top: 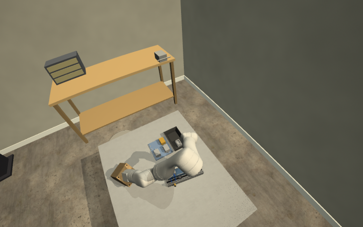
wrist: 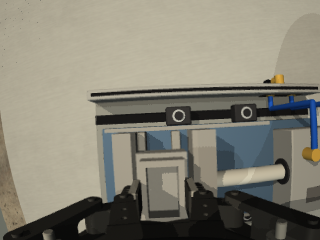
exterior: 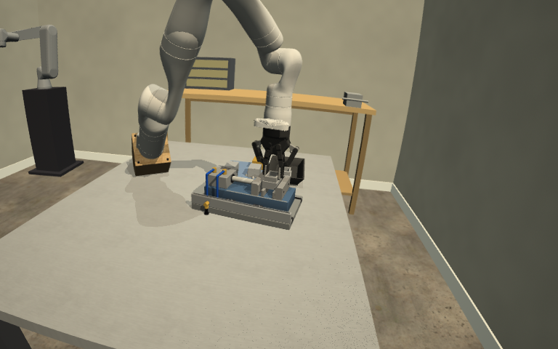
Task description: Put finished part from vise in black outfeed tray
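The finished part [exterior: 270, 179] [wrist: 162, 155], a light grey block with a rectangular pocket on top, sits between the jaws of the vise [exterior: 246, 193] [wrist: 245, 145]. A gap shows between it and the right jaw [wrist: 203, 160] in the wrist view. My gripper [exterior: 273, 172] [wrist: 163, 189] points down and is shut on the part, one finger on each side. Its fingers stand between part and jaws. The black outfeed tray [top: 172, 135] [exterior: 298, 170] is behind the vise. Another pocketed part [top: 178, 143] lies in its near end. The part's underside is hidden.
A blue plate [top: 151, 146] beside the tray bears two grey blocks [top: 156, 152] [top: 166, 148] and an orange block [top: 162, 140]. Blue bent tubes [exterior: 217, 185] [wrist: 313, 125] rise at the vise's screw end. A small yellow-topped fitting [exterior: 206, 206] stands at the vise's front.
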`<move>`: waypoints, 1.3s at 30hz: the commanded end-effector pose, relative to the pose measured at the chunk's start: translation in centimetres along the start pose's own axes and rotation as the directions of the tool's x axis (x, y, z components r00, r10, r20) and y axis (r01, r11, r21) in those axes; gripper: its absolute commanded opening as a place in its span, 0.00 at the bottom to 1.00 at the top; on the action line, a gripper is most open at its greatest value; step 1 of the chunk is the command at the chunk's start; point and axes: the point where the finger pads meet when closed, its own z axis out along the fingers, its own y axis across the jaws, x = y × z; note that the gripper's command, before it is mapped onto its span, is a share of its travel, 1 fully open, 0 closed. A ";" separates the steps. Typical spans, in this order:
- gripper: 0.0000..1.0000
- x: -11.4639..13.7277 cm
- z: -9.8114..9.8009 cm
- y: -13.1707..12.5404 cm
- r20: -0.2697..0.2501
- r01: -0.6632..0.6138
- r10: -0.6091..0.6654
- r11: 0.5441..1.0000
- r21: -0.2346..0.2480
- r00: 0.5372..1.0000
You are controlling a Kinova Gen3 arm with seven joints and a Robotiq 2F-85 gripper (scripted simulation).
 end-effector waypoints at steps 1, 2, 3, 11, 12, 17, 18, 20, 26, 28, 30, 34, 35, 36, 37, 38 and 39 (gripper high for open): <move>0.00 -0.1 0.1 -0.1 0.003 0.016 -0.016 1.000 0.006 1.000; 0.00 -0.1 0.1 -0.1 0.003 0.016 -0.016 1.000 0.006 1.000; 0.00 -0.1 0.1 -0.1 0.003 0.016 -0.016 1.000 0.006 1.000; 0.00 -0.1 0.1 -0.1 0.003 0.016 -0.016 1.000 0.006 1.000; 0.00 0.0 0.1 -0.1 0.002 0.015 -0.015 1.000 0.006 1.000; 0.00 0.1 -0.1 -0.1 -0.002 0.014 -0.014 1.000 0.004 1.000; 0.00 0.1 -0.2 -0.1 -0.002 0.014 -0.014 1.000 0.005 1.000; 0.00 0.0 -0.4 -0.2 0.000 0.013 -0.013 1.000 0.007 1.000; 0.00 0.0 -1.1 -0.1 0.001 -0.003 0.003 1.000 0.003 1.000; 0.00 0.0 -1.4 -0.1 0.001 -0.005 0.005 1.000 0.001 1.000; 0.00 0.0 -1.7 0.0 0.002 -0.007 0.007 1.000 -0.002 1.000; 0.00 0.0 -2.1 0.0 0.001 -0.007 0.007 1.000 -0.001 1.000; 0.00 0.0 -2.3 0.0 0.001 -0.008 0.008 1.000 -0.002 1.000; 0.00 0.0 -2.4 0.0 0.002 -0.008 0.008 1.000 -0.003 1.000; 0.00 0.0 -2.6 0.0 0.002 -0.008 0.008 1.000 -0.003 1.000; 0.00 0.0 -2.8 0.0 0.002 -0.008 0.008 1.000 -0.003 1.000; 0.00 0.0 -3.0 0.0 0.002 -0.008 0.008 1.000 -0.003 1.000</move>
